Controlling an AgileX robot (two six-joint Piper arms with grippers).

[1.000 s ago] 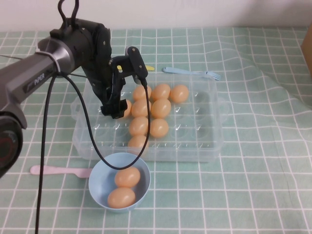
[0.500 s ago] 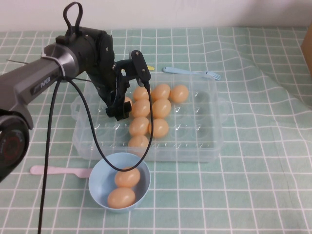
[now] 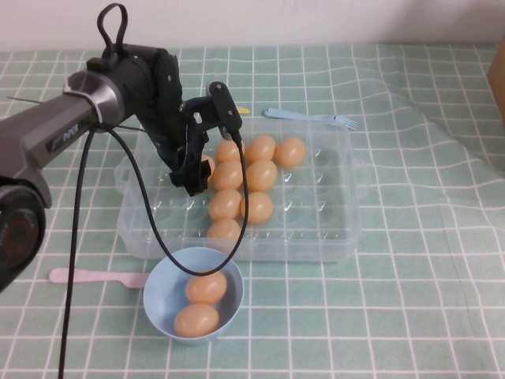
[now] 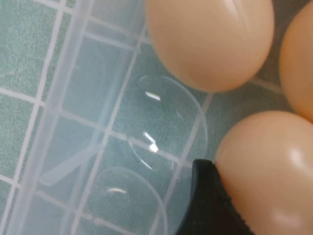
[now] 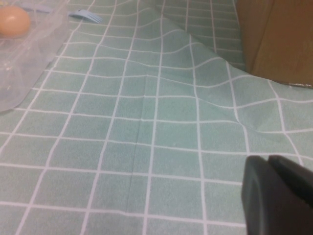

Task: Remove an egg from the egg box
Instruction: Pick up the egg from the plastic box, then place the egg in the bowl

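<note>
- The egg box point(image 3: 331, 229), a clear plastic tray with rows of round cells, is seen lying on a green checked cloth point(image 3: 426, 260); eggs are held in its middle cells, and its right end is seen as bare cells.
- Eight further eggs are seated in the box's cells just right of the left gripper, in a staggered block.
- The left gripper point(image 3: 196, 175) is lowered into the left part of the box, and the egg point(image 3: 207, 165) is pinched between its fingers; in the left wrist view a dark fingertip point(image 4: 208, 205) is pressed against the egg's point(image 4: 266, 171) shell.
- A round light-blue bowl point(image 3: 158, 304) is placed just in front of the box; two eggs are contained in it.
- The right gripper point(image 5: 279, 196) is held over bare cloth, well apart from the box, with its fingers pressed together.
</note>
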